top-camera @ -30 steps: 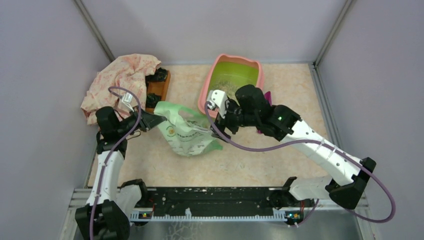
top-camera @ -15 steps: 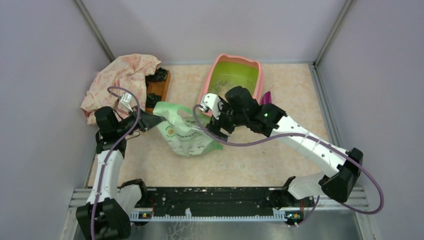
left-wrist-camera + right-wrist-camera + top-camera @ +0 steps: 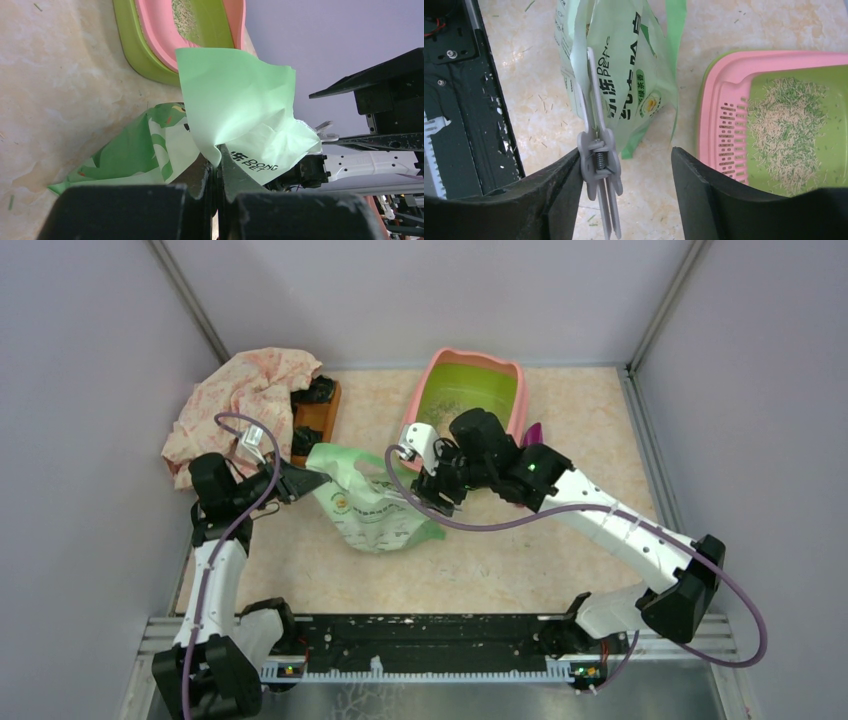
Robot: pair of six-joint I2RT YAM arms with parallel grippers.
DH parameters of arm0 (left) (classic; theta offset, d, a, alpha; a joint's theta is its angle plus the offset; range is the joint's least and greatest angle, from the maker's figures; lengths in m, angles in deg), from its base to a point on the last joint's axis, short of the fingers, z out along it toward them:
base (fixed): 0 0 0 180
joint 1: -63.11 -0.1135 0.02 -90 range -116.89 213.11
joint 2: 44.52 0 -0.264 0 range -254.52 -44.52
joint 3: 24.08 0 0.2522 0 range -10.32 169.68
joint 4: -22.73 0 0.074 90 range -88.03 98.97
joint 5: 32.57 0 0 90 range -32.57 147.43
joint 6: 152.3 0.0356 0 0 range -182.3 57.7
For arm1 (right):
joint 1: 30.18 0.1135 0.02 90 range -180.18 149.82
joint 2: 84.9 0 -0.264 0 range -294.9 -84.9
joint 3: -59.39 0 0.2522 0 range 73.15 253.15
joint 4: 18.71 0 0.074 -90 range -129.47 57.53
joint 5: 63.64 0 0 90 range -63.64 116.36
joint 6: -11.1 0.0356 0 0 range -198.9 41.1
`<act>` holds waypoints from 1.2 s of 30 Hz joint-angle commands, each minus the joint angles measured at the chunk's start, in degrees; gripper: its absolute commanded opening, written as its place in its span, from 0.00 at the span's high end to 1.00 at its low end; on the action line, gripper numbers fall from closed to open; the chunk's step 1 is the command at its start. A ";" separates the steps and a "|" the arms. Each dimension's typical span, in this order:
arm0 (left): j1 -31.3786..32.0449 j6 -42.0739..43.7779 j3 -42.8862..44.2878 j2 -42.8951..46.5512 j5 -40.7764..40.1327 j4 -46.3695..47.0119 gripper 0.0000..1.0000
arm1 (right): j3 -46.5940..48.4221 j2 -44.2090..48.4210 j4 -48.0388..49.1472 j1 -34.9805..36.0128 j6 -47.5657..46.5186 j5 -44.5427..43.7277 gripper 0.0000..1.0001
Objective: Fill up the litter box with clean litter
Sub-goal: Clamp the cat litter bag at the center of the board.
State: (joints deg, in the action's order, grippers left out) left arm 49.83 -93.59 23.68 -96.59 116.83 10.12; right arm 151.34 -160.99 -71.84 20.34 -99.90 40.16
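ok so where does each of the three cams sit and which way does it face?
Top external: fixed above and behind the bases, looking down on the table; both arms show, left gripper pinching the bag, right gripper at its other end.
Left wrist: looks along its shut fingers at the bag's fold, litter box beyond.
Right wrist: looks down between its open fingers at the clip on the bag, litter in the litter box.
Shared: all three show bag and litter box.

Black print "DONG PET", Chinese characters beside, on light green bag [image 3: 235, 95].
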 commanded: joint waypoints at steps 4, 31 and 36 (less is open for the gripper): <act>-1.13 0.61 2.03 0.00 -0.51 2.28 0.97 | 4.23 1.45 1.48 0.21 -0.14 2.00 0.54; -1.14 -0.79 2.81 0.19 0.22 3.25 0.97 | 7.80 -2.92 0.63 1.76 1.89 4.42 1.00; -1.11 -0.81 2.81 0.22 0.30 3.49 0.97 | 9.81 -3.90 -0.19 2.13 2.58 4.08 1.00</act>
State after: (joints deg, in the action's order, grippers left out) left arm 49.44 -94.24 23.84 -96.59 116.98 10.32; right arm 156.67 -164.29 -74.73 21.34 -98.61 43.05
